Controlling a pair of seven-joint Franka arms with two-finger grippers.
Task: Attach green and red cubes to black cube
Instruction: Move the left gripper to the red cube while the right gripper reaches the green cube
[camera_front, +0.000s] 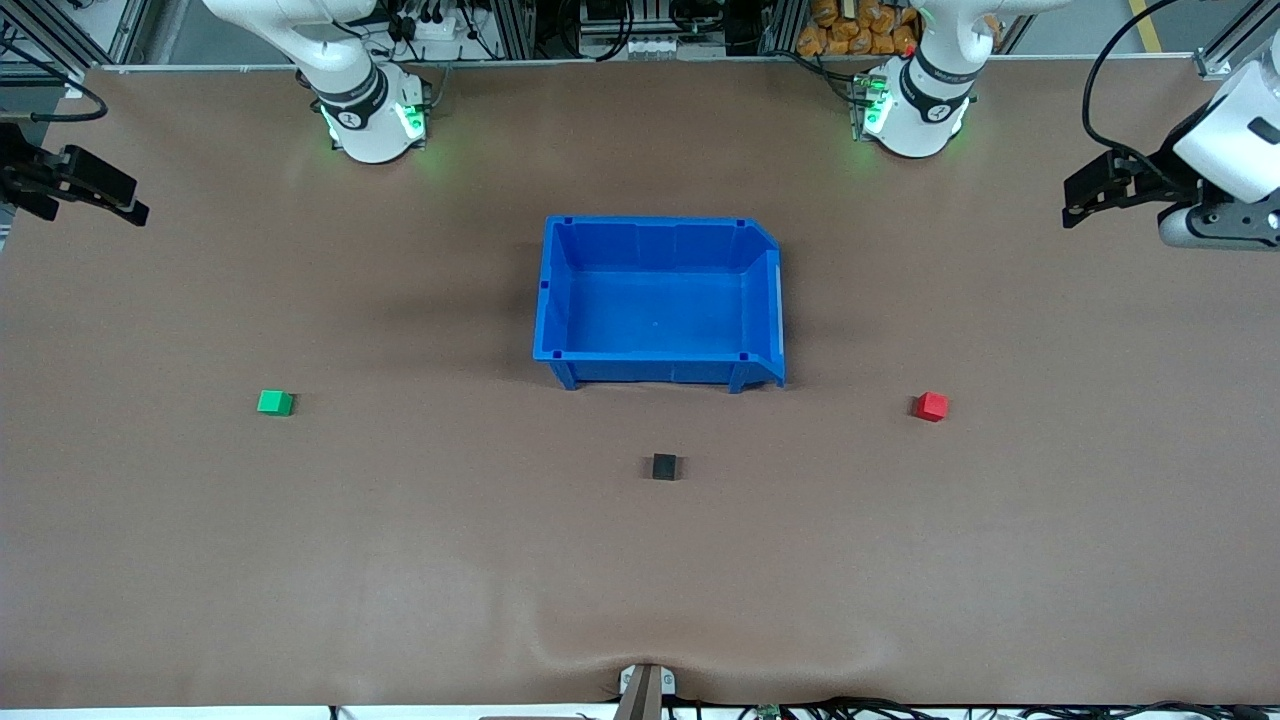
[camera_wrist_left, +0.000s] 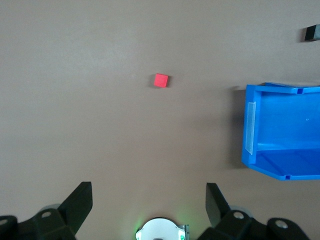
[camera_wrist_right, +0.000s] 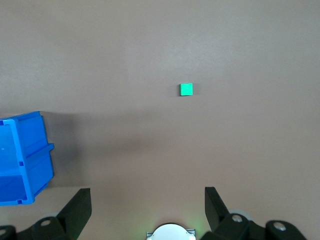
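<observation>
We count three small plain cubes around one blue plastic bin (camera_front: 760, 300): one bright green cube (camera_front: 275, 403) toward the right arm's end, one bright red cube (camera_front: 931, 406) toward the left arm's end, one matte black cube (camera_front: 664, 466) nearer the camera. The left gripper (camera_front: 1072, 205) and right gripper (camera_front: 135, 208) both wait spread and empty over the surface (camera_front: 400, 560).

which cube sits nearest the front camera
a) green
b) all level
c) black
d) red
c: the black cube lies lower in the front view than the green cube and red cube, in front of the blue bin.
</observation>
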